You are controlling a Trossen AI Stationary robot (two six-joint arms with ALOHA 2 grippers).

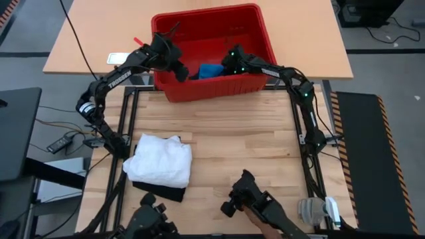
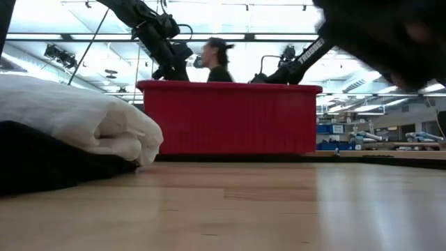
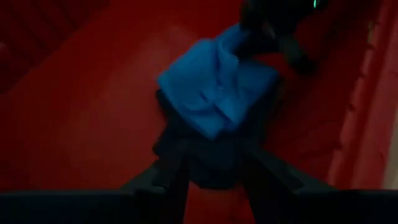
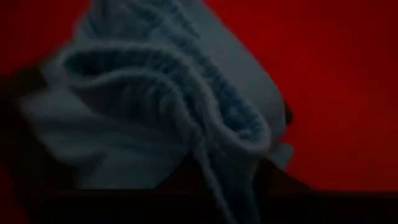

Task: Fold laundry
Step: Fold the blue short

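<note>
The small bright blue piece [image 1: 212, 70] lies inside the red basket [image 1: 206, 13] at the table's far edge. My left gripper [image 1: 180, 72] reaches into the basket from the left and is partly open, with nothing in it. My right gripper [image 1: 229, 63] comes in from the right and stands at the blue piece; the ribbed blue cloth [image 4: 155, 106] with a cord fills its wrist view. A folded white T-shirt [image 1: 159, 159] lies on a black garment [image 1: 169, 194] at the table's near left. My left gripper's two fingers stand apart, short of the blue piece. The fingers slant down into the basket from the left. The bunched cloth lies beyond the fingers toward the right gripper, over the basket's floor.
Bare wooden table [image 1: 232, 133] lies between the basket and the folded pile. A dark device [image 1: 255, 202] stands at the near edge. In the low view a person [image 2: 219, 63] stands behind the basket [image 2: 230, 118]. The basket's walls close in both arms.
</note>
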